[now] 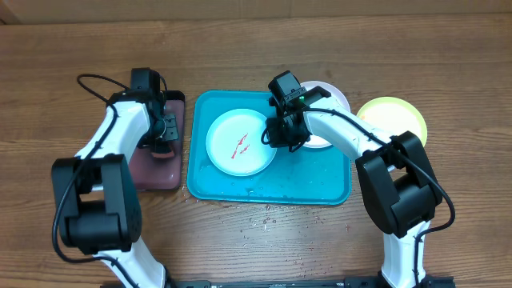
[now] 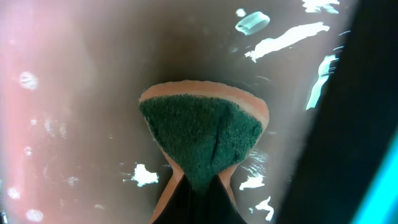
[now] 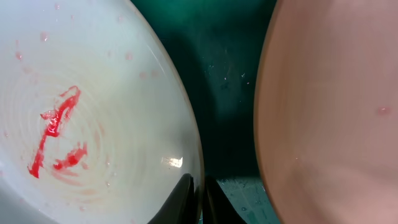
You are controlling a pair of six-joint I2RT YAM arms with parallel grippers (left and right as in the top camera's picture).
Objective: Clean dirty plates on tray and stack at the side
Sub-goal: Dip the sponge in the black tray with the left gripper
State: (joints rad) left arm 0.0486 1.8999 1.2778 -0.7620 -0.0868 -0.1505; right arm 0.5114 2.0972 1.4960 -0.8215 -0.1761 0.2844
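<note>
The turquoise tray [image 1: 268, 192] lies mid-table. On it sits a white plate [image 1: 232, 132] with red smears. My right gripper [image 1: 276, 136] is shut on this plate's right rim; the right wrist view shows the fingers [image 3: 199, 199] pinching the rim of the smeared plate [image 3: 93, 124] over the wet tray [image 3: 224, 74]. A white plate [image 1: 332, 100] lies at the tray's far right corner, partly hidden by my right arm; it looks pinkish in the right wrist view [image 3: 336, 112]. A yellow-green plate [image 1: 392, 118] rests on the table right of the tray.
My left gripper [image 1: 162, 144] is over a small black-rimmed tray [image 1: 140, 172] left of the turquoise one. It is shut [image 2: 198, 186] on a green-and-orange sponge [image 2: 202, 140] above the tray's wet pinkish inside [image 2: 74, 112]. Water drops [image 1: 268, 220] lie in front of the tray.
</note>
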